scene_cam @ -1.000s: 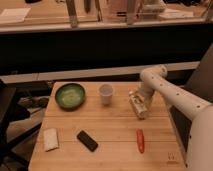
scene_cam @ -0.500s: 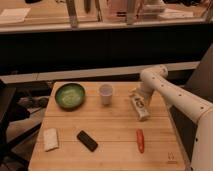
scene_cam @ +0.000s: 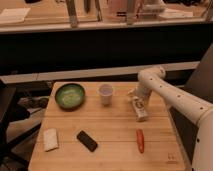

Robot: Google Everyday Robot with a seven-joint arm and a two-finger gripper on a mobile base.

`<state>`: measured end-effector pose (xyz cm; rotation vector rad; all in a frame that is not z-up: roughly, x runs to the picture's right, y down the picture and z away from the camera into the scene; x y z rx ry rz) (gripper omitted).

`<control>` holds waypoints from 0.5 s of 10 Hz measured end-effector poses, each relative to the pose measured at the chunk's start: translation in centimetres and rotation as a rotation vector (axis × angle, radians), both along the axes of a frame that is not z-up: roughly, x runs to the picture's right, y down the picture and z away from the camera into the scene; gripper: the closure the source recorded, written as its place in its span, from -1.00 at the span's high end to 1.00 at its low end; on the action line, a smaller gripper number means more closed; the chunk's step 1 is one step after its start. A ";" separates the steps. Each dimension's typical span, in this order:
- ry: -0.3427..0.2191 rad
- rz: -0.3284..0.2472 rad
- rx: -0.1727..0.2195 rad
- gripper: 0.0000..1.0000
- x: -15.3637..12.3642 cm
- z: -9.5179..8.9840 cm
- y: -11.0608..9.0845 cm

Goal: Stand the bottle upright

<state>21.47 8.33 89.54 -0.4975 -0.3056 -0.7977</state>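
The whitish-cream bottle [scene_cam: 141, 111] lies on its side on the right part of the wooden table [scene_cam: 110, 135], its length running from the back toward the front. My gripper [scene_cam: 136, 96] hangs from the white arm directly over the bottle's far end, touching or almost touching it. The arm reaches in from the right edge of the view.
A white paper cup [scene_cam: 105, 93] stands left of the gripper. A green bowl [scene_cam: 70, 95] sits at the back left. A slim red-orange object [scene_cam: 140, 140] lies in front of the bottle. A black flat object [scene_cam: 87, 140] and a white packet [scene_cam: 50, 139] lie at the front left.
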 end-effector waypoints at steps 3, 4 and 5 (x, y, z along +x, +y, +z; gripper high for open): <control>0.032 -0.023 -0.078 0.41 -0.7 2.0 2.4; 0.071 -0.016 -0.078 0.17 -0.6 2.1 2.9; 0.100 -0.011 -0.053 -0.06 -0.7 2.0 2.7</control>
